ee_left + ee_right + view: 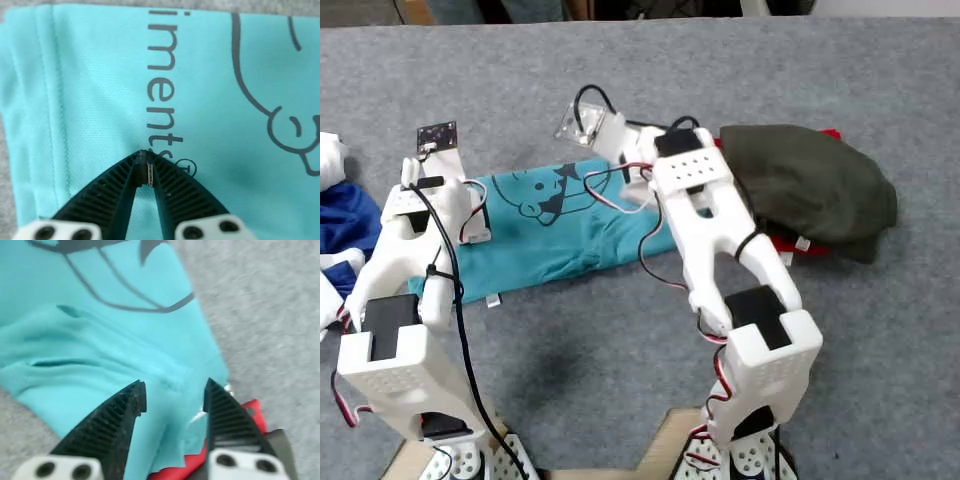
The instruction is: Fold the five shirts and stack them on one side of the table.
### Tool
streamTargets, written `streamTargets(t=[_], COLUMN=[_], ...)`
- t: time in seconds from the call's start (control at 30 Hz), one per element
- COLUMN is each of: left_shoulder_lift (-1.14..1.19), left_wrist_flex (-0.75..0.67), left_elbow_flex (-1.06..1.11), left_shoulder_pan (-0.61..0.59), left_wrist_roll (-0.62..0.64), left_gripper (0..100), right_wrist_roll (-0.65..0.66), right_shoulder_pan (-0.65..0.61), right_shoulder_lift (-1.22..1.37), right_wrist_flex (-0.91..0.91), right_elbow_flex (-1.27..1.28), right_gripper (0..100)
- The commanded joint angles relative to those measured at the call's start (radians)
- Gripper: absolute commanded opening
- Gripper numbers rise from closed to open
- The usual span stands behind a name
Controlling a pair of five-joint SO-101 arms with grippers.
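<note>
Teal shirt [560, 235] is lying folded into a long strip on the grey felt table [820, 60]: a fine-mesh knit with a dark line-art print and a double-stitched hem.

Left gripper [146, 166]: ribbed black jaws are pressing together, with the tips touching the knit right at the printed lettering. Can't tell if any fabric is sitting between them. The hem seam is running off to one side of the jaws.

Right gripper [175, 390]: jaws are standing spread, and the wrinkled, bunched teal edge is lying between and under them. Red shirt [192, 465] is showing between the jaws near their base.

Olive shirt [810, 185], a soft rounded mound, is sitting on the red one, just beside the right jaws. Blue shirt [345, 220] is lying crumpled, well apart from the left jaws.
</note>
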Motion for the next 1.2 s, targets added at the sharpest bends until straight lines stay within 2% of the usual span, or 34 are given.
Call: streamTargets(t=[0.0, 0.1, 0.23, 0.37, 0.5, 0.8, 0.97, 1.17], left_shoulder_lift=[-0.040, -0.130, -0.249, -0.210, -0.009, 0.560, 0.755, 0.816], left_wrist_flex=[0.009, 0.129, 0.276, 0.425, 0.523, 0.701, 0.896, 0.896], left_elbow_flex=[-0.005, -0.041, -0.081, -0.189, -0.407, -0.997, -1.333, -1.385], left_shoulder_pan=[-0.021, -0.030, -0.081, -0.205, -0.277, -0.280, -0.282, -0.263], left_wrist_roll=[0.008, 0.008, 0.002, 0.009, 0.002, 0.009, 0.075, 0.077], left_gripper=[3, 3, 4, 19, 19, 19, 19, 3], right_wrist_roll=[-0.012, -0.012, -0.078, -0.112, -0.144, -0.150, -0.150, -0.150], right_shoulder_pan=[0.023, 0.023, 0.031, 0.023, 0.021, -0.052, -0.052, -0.049], right_shoulder_lift=[-0.010, -0.021, -0.071, -0.131, -0.193, -0.277, -0.275, -0.283], right_wrist_flex=[0.069, 0.290, 0.566, 0.750, 0.743, 0.743, 0.743, 0.743], right_elbow_flex=[-0.104, -0.202, -0.334, -0.378, -0.328, -0.288, -0.288, -0.294], right_gripper=[20.8, 16.2, 0.8, 4.1, 4.1, 4.1, 4.1, 4.1])
